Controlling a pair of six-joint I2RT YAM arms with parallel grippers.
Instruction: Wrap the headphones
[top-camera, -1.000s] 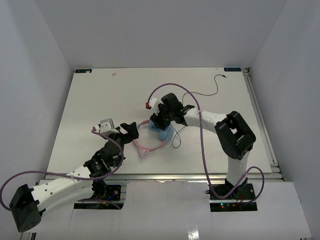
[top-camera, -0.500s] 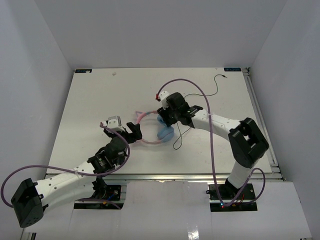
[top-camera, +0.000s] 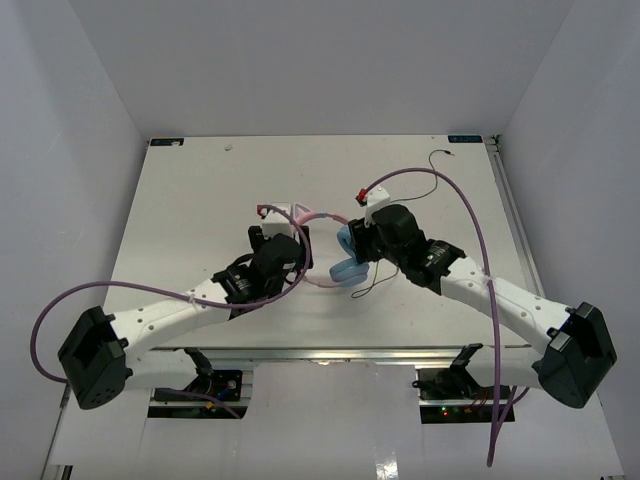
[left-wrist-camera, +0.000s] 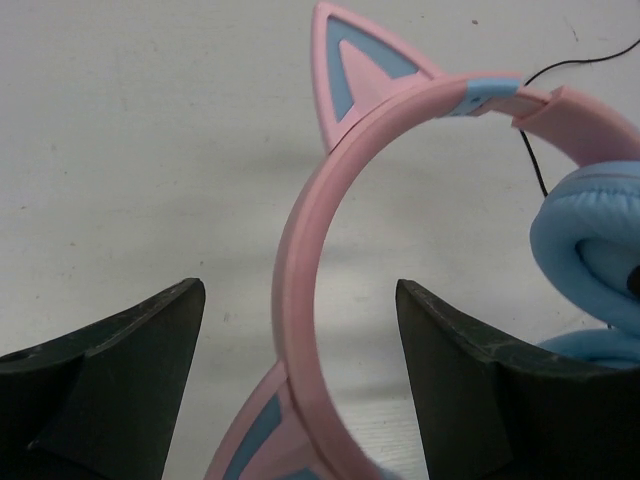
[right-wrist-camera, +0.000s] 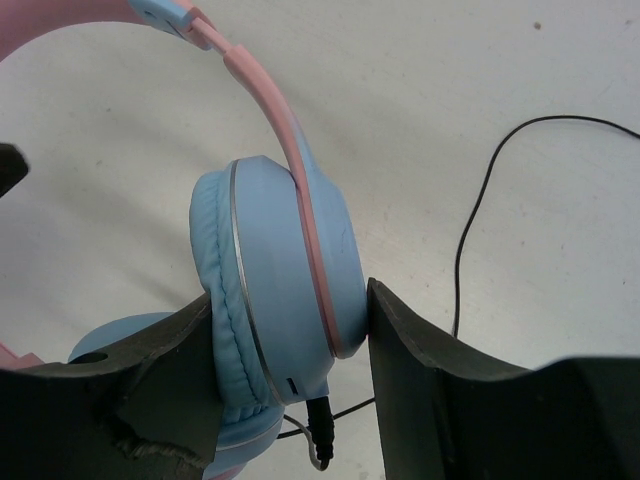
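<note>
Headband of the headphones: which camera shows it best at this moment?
Left wrist. The pink headband fills the frame, arching between the left gripper's open fingers, with one cat ear clear. Top external shows only a thin pink arc between the arms; right wrist shows just the end running onto an ear cup.

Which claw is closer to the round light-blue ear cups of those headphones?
Right. The right gripper clasps one round light-blue ear cup; the left gripper straddles the thin pink headband instead.
</note>
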